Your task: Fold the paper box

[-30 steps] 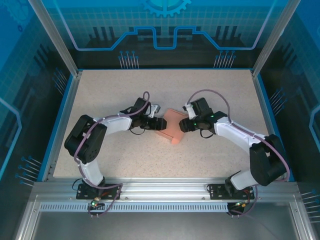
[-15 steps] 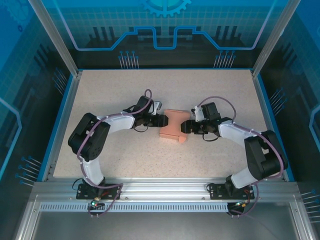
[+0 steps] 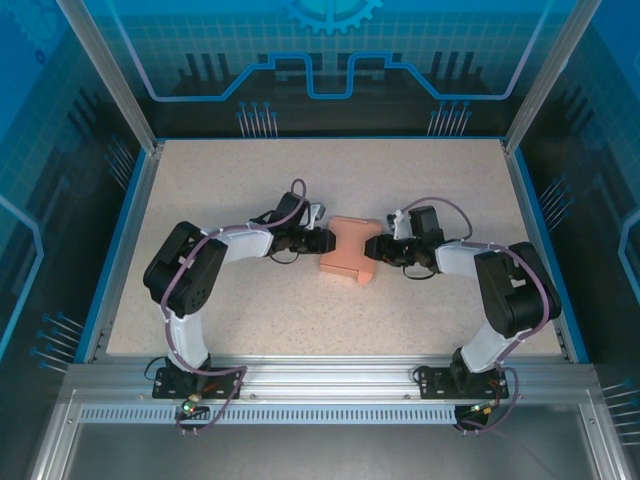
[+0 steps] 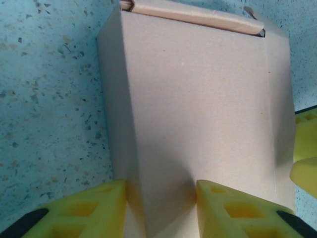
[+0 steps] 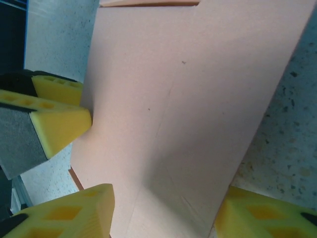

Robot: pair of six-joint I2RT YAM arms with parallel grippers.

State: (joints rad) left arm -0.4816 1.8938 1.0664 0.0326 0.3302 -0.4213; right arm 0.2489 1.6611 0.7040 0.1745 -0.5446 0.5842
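One paper box (image 3: 345, 258) of salmon-pink card is seen lying near the centre of the speckled worktop (image 3: 220, 180), and it is the single loose thing counted there. Two arms are counted, the left arm (image 3: 185, 280) and the right arm (image 3: 510, 290), and both are bent inward toward the box.

The left end effector (image 3: 328, 241) is met at the box's 9 o'clock side and the right end effector (image 3: 370, 247) at its 3 o'clock side. The box's outline is partly covered at both of those sides.

In the left wrist view the left end effector (image 4: 161, 198) is seen partly closed. The near end of the paper box (image 4: 198, 99) is seen beneath its two yellow fingers (image 4: 84, 213), and the card is shaded between them. A tucked flap is seen along the far end, at 12 o'clock.

In the right wrist view the right end effector (image 5: 166, 203) is likewise held partly closed on the paper box (image 5: 188, 99). Its two yellow fingers (image 5: 74, 213) are seen, and one is pressed against each long edge of the card. The tips of the left end effector are seen at 9 o'clock, touching the box's far edge.
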